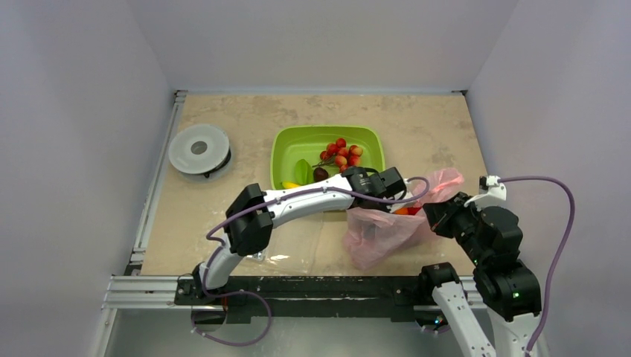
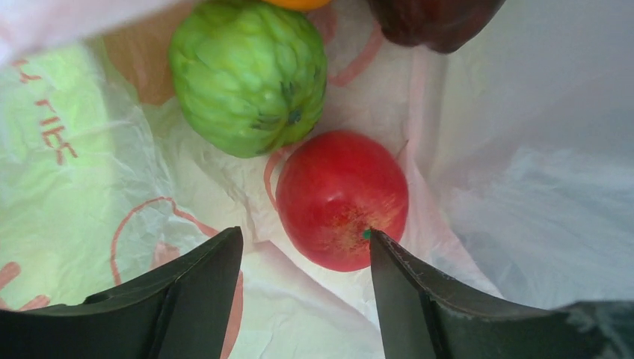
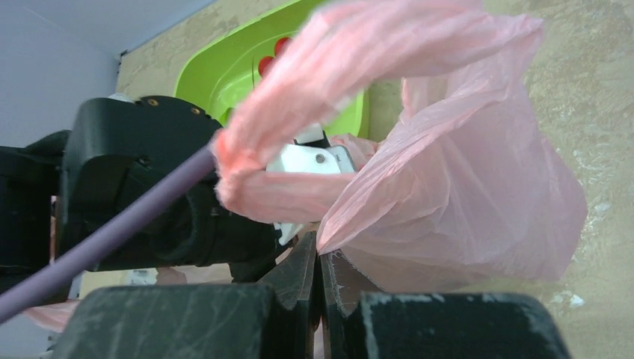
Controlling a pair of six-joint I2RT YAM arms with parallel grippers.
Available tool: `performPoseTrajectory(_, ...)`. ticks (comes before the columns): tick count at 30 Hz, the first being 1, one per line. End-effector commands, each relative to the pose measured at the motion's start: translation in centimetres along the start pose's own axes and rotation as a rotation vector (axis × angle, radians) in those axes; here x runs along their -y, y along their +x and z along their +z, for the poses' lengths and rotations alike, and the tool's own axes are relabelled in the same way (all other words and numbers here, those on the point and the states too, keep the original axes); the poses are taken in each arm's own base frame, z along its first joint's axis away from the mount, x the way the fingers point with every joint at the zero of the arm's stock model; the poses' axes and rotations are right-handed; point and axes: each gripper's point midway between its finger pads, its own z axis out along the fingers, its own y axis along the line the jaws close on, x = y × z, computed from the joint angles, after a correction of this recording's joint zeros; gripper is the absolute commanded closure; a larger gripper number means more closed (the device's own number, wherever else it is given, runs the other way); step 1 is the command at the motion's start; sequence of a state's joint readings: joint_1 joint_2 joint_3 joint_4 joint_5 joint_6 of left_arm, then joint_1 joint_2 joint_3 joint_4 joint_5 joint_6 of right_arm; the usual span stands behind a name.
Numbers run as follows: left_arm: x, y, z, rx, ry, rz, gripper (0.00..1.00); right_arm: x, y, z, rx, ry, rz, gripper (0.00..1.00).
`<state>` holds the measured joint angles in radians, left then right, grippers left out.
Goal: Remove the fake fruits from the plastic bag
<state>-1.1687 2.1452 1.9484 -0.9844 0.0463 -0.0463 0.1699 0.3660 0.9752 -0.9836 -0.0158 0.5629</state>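
Fake fruits (image 2: pixel 329 183) are split between two spots: some sit in the green tray (image 1: pixel 327 129), the rest are down in the plastic bag (image 1: pixel 379 234) at the near right of the table. Far left, a round grey lid (image 1: pixel 199 149) lies well apart from it all. In the tray I can make out a berry cluster (image 1: pixel 341 152), a green piece (image 1: pixel 303 171), a dark round one (image 1: pixel 320 175) and a bit of yellow at the near rim. The left arm (image 1: pixel 305 199) stretches low across the table from its base, elbow bent, wrist pushed into the bag's mouth. Inside, the left gripper (image 2: pixel 304 233) has its jaws apart with nothing between them. A red fruit (image 2: pixel 351 213) sits just ahead, one fingertip about touching it, with a bumpy green fruit (image 2: pixel 247 75) beyond and a maroon one (image 2: pixel 434 22) at the top edge. To me this is the reach-in step: next it needs to centre on the red fruit, close, and lift clear without snagging the film. On the right, the right gripper (image 3: pixel 320 258) is pinched tight on the bag's edge, holding the mouth up
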Motion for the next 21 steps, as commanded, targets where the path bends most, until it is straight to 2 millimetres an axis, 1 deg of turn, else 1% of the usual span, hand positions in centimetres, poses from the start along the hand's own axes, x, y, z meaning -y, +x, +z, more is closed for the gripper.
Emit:
performPoseTrajectory(1, -1.0, 1.9, -0.2, -0.059, -0.064, 0.043, 0.36, -0.6, -0.9, 0.3, 0.027, -0.026, -0.022, 1.00)
performPoseTrajectory(7, -1.6, 3.8, 1.4, -0.128, -0.105, 0.057, 0.31, -0.6, -0.6, 0.5, 0.021, -0.028, -0.015, 1.00)
performPoseTrajectory(11, -1.3, 4.8, 2.6, -0.157, -0.101, 0.065, 0.27, -0.7, -0.6, 0.6, 0.018, -0.032, -0.011, 1.00)
performPoseTrajectory(15, -1.0, 5.7, 3.6, -0.205, -0.088, 0.068, 0.26, -0.7, -0.6, 0.8, 0.014, -0.030, -0.011, 1.00)
performPoseTrajectory(17, -0.4, 6.1, 3.5, -0.224, -0.066, 0.069, 0.23, -0.6, -0.5, 0.8, 0.014, -0.026, -0.011, 1.00)
performPoseTrajectory(19, 0.0, 6.0, 3.0, -0.211, -0.048, 0.070, 0.19, -0.5, -0.3, 0.9, 0.010, -0.025, -0.010, 1.00)
performPoseTrajectory(21, 0.2, 5.8, 2.6, -0.197, -0.040, 0.070, 0.18, -0.5, -0.2, 0.9, 0.008, -0.028, -0.006, 1.00)
